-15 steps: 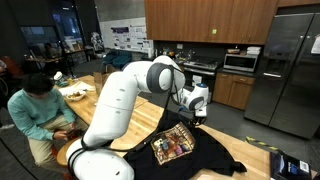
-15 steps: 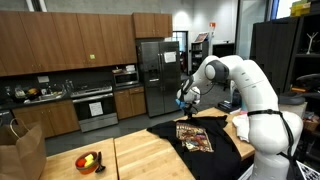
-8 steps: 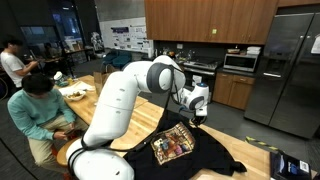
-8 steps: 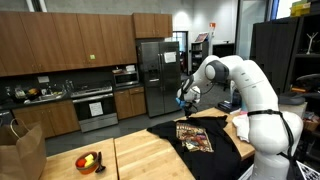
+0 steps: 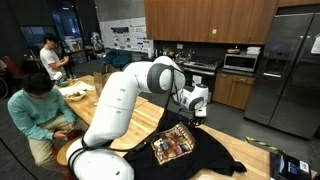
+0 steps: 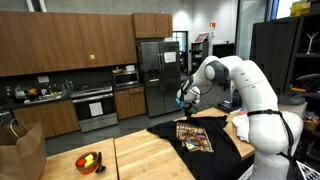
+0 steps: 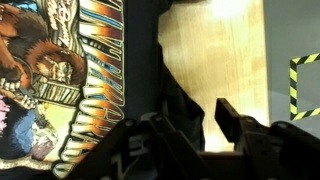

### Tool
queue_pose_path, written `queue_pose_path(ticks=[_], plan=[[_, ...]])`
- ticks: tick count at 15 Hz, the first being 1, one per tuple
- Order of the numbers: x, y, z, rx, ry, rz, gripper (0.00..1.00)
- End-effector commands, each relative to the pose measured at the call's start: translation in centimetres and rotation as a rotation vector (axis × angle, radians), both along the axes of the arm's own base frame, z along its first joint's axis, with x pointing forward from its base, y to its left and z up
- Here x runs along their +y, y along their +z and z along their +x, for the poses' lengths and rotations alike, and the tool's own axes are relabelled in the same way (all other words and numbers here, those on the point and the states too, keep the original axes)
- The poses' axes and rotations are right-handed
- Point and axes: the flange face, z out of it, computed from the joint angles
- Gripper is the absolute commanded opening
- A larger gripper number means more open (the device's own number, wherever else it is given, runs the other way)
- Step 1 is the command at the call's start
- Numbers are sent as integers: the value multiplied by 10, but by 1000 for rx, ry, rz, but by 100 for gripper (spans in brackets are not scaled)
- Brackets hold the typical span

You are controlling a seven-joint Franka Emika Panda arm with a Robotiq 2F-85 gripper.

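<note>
The gripper is being held just above the black t-shirt at its far edge, fingers parted around nothing, so the fabric's lying flat.

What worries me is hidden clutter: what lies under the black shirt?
A wooden table: its top shows beside the shirt in an exterior view, and wood borders its edge in the wrist view. Anything beneath the cloth is covered and cannot be seen.

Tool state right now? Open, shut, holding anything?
Tool: open, table visible between the jaws, nothing held; it sits at the edge of the black T-shirt.
</note>
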Motion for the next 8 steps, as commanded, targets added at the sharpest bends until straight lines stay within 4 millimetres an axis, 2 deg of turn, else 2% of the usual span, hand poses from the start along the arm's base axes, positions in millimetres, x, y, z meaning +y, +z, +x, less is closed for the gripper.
queue_pose_path(ticks=[1, 2, 3, 5, 6, 8], plan=[[0, 3, 0, 17, 0, 17, 84], [0, 2, -1, 22, 0, 18, 90], [-1, 1, -1, 26, -1, 16, 51], [-2, 0, -2, 29, -2, 13, 51], [-4, 0, -2, 28, -7, 15, 46], [-6, -1, -4, 26, -14, 17, 31]])
